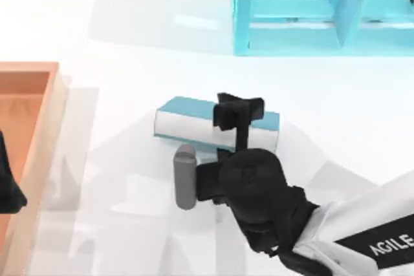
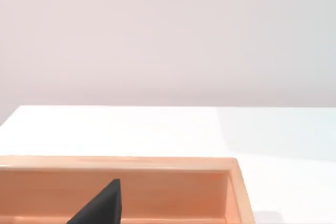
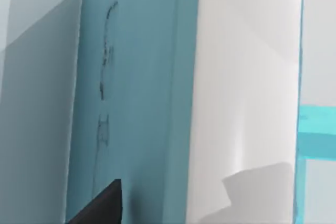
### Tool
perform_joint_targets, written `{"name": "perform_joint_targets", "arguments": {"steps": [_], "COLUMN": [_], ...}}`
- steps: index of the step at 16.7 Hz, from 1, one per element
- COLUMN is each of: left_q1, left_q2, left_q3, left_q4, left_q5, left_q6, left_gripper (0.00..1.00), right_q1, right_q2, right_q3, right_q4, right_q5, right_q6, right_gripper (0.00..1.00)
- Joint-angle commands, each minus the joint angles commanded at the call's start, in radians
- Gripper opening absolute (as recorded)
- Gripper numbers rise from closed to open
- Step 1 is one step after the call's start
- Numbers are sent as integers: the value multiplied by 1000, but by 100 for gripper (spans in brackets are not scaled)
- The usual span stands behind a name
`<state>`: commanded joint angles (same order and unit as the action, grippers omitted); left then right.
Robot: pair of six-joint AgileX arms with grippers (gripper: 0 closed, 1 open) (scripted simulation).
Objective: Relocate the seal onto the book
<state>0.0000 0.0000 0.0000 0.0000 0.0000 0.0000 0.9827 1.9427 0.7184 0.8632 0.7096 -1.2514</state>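
Observation:
The book [image 1: 191, 117] lies at the table's middle, teal cover up and white page edges toward the front. My right gripper [image 1: 239, 113] hangs directly over the book's right half, pointing down at it. In the right wrist view the book [image 3: 136, 103] is very close, showing its teal cover and white pages. The seal is hidden. My left gripper [image 1: 8, 185] is parked at the far left, over the wooden tray.
A wooden tray [image 1: 29, 72] stands along the left edge and also shows in the left wrist view [image 2: 157, 163]. A turquoise shelf unit [image 1: 291, 37] stands at the back right. A grey cylinder [image 1: 185, 176] on my right wrist hangs in front of the book.

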Motion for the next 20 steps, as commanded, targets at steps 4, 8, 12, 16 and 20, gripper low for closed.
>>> {"name": "perform_joint_targets", "arguments": {"steps": [4, 8, 12, 16, 20], "left_q1": [0, 0, 0, 0, 0], "left_q2": [0, 0, 0, 0, 0], "left_q3": [0, 0, 0, 0, 0], "left_q4": [0, 0, 0, 0, 0], "left_q5": [0, 0, 0, 0, 0], "left_q6": [0, 0, 0, 0, 0], "left_gripper": [100, 100, 100, 100, 100], "right_q1": [117, 339, 471, 473, 410], "right_q2": [-40, -134, -222, -224, -288], "right_q3": [-42, -108, -141, -137, -167], "right_q4": [-104, -280, -391, -396, -433], "right_q5": [103, 286, 412, 416, 383], "right_q6": [78, 243, 370, 375, 439], "right_gripper": [100, 100, 100, 100, 100]}}
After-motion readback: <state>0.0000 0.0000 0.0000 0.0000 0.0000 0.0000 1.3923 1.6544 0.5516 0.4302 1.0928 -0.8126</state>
